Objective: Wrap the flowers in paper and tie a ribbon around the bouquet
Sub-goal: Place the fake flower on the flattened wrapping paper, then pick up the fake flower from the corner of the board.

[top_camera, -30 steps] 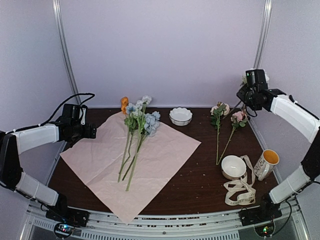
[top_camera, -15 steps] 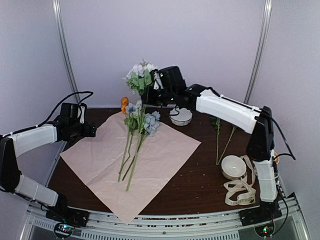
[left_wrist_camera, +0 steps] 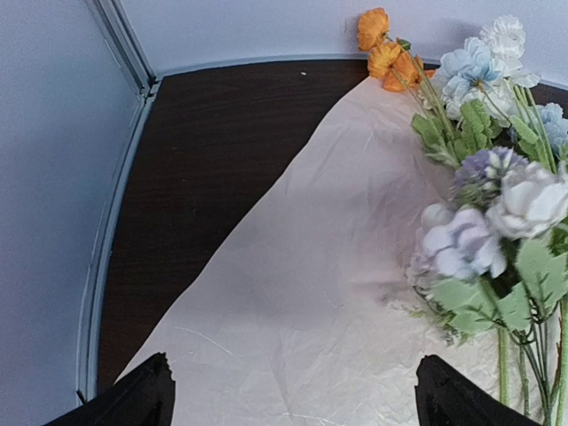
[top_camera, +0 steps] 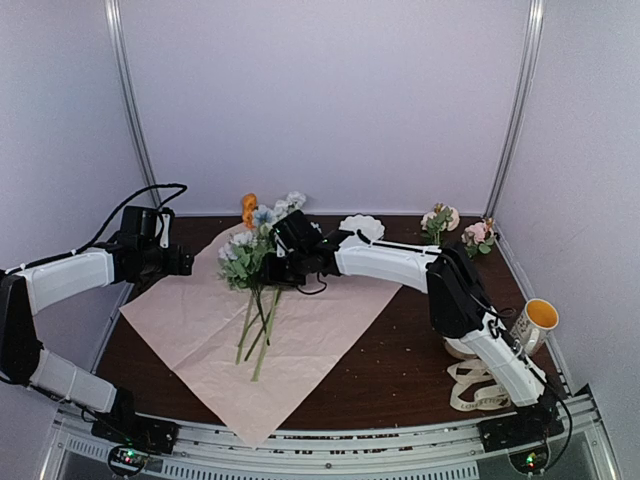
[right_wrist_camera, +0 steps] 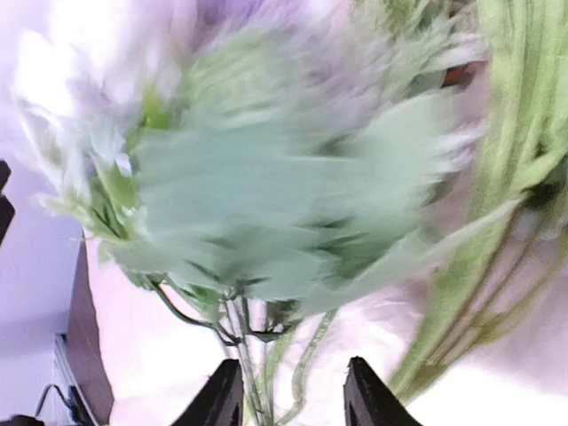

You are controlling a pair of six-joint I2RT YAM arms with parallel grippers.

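Observation:
The flowers (top_camera: 262,300) lie with green stems across the pink paper (top_camera: 330,305), their blue, white and orange blooms at its far corner. A white and lavender bunch (top_camera: 240,258) rests on them. My right gripper (top_camera: 278,268) reaches low over the stems; in the right wrist view (right_wrist_camera: 293,377) its jaws stand apart with thin stems (right_wrist_camera: 266,355) loose between them and blurred leaves just beyond. My left gripper (top_camera: 186,262) hovers open over the paper's left part (left_wrist_camera: 302,293), the blooms (left_wrist_camera: 484,231) to its right. The ribbon (top_camera: 480,385) lies coiled at the front right.
A white scalloped bowl (top_camera: 362,224) shows behind the right arm. Pink-flowered stems (top_camera: 440,220) lie at the back right. A mug (top_camera: 532,325) with a yellow inside stands near the right edge, next to a second white bowl (top_camera: 452,348) mostly hidden by the arm.
My right arm swung from the back right across to the paper, carrying a white-flowered bunch down onto the other flowers, and its jaws have parted. The left arm has not moved.

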